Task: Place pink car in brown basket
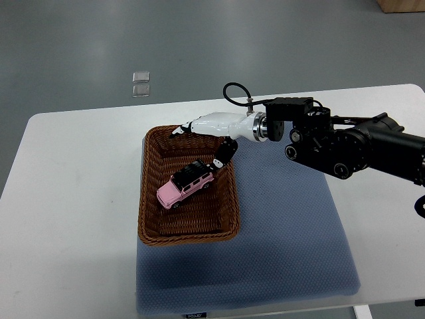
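Top view shows the small pink toy car lying in the brown woven wicker basket, so the white right hand, fingers loose and empty, should lift straight clear.

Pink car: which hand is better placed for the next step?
Right. The right hand is already over the brown basket, its fingers spread beside the pink car, which lies on the basket floor. Likely only a withdrawal remains. No left arm is in view.
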